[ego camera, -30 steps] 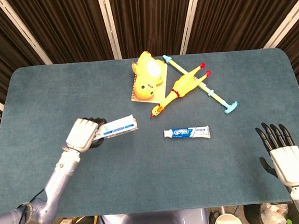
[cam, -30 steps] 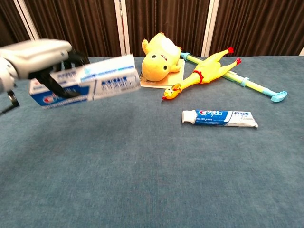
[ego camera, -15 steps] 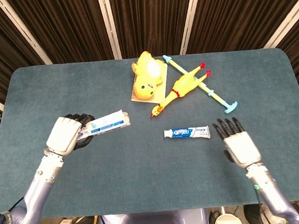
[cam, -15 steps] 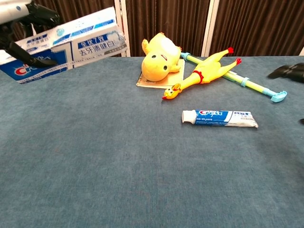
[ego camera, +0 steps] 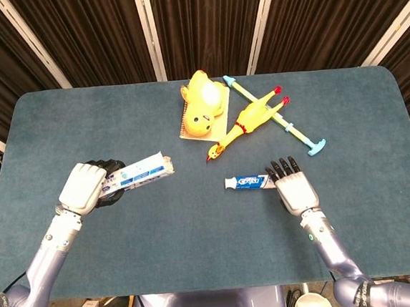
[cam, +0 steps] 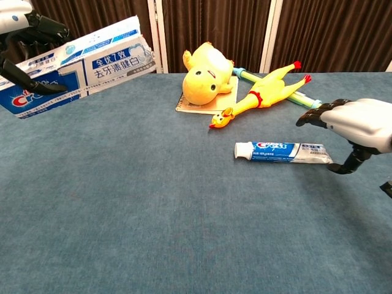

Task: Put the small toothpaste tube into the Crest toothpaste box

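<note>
My left hand (ego camera: 87, 186) (cam: 27, 27) grips one end of the blue and white Crest toothpaste box (ego camera: 139, 172) (cam: 86, 61) and holds it lifted above the table at the left. The small toothpaste tube (ego camera: 249, 183) (cam: 278, 151) lies flat near the table's middle, cap end to the left. My right hand (ego camera: 294, 189) (cam: 358, 125) hovers over the tube's right end with its fingers spread; it holds nothing, and contact with the tube cannot be made out.
A yellow plush duck (ego camera: 203, 103) on a notepad, a rubber chicken (ego camera: 249, 121) and a long green-blue stick toy (ego camera: 277, 116) lie at the back of the blue table (ego camera: 198, 240), just beyond the tube.
My right hand has come in from the table's right front edge to the tube's right end. My left hand has raised the box and drawn it slightly left.
</note>
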Controlling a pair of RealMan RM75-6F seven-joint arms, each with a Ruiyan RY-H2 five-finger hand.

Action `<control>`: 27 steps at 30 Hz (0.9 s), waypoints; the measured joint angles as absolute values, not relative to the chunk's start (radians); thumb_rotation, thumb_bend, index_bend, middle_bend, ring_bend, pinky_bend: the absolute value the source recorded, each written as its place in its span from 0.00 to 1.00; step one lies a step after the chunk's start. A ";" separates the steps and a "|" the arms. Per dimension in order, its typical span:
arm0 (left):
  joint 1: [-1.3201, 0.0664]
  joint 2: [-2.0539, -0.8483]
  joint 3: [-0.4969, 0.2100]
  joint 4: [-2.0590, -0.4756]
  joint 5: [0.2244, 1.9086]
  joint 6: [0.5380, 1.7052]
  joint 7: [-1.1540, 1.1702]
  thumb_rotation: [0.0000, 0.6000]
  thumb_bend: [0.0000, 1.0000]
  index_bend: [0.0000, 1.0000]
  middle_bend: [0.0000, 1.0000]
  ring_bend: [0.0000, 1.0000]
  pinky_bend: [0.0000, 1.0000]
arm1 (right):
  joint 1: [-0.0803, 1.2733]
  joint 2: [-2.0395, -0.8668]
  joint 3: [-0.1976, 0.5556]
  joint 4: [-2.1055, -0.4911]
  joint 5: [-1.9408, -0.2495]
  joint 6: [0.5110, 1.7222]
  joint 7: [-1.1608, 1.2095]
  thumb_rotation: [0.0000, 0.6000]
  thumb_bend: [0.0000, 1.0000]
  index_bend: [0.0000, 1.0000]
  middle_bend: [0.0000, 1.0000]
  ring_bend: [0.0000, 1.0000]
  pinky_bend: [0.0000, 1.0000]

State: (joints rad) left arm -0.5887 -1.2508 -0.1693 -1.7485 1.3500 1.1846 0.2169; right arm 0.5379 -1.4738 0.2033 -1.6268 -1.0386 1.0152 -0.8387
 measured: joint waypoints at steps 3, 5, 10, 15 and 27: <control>-0.588 -1.253 -0.170 -1.745 1.355 1.185 0.208 1.00 0.41 0.40 0.56 0.52 0.56 | 0.560 -1.500 0.205 -1.585 -1.014 1.007 -0.840 1.00 0.33 0.14 0.12 0.06 0.00; -0.588 -1.253 -0.170 -1.743 1.359 1.187 0.205 1.00 0.41 0.40 0.56 0.52 0.56 | 0.574 -1.515 0.204 -1.561 -0.996 1.002 -0.841 1.00 0.33 0.17 0.14 0.08 0.00; -0.587 -1.253 -0.171 -1.744 1.362 1.189 0.193 1.00 0.41 0.40 0.56 0.52 0.56 | 0.602 -1.543 0.190 -1.513 -0.969 0.992 -0.840 1.00 0.34 0.25 0.21 0.15 0.03; -0.585 -1.250 -0.173 -1.746 1.359 1.187 0.185 1.00 0.41 0.40 0.56 0.52 0.56 | 0.621 -1.564 0.182 -1.463 -0.957 0.989 -0.829 1.00 0.36 0.36 0.31 0.24 0.15; -0.583 -1.257 -0.175 -1.739 1.365 1.191 0.167 1.00 0.41 0.40 0.57 0.52 0.56 | 0.634 -1.592 0.152 -1.392 -0.977 1.002 -0.762 1.00 0.58 0.72 0.62 0.56 0.50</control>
State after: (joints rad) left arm -0.5833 -1.2566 -0.1750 -1.7390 1.3650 1.1907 0.1668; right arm 0.6344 -1.5924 0.1520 -1.3922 -0.9772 1.0016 -0.7618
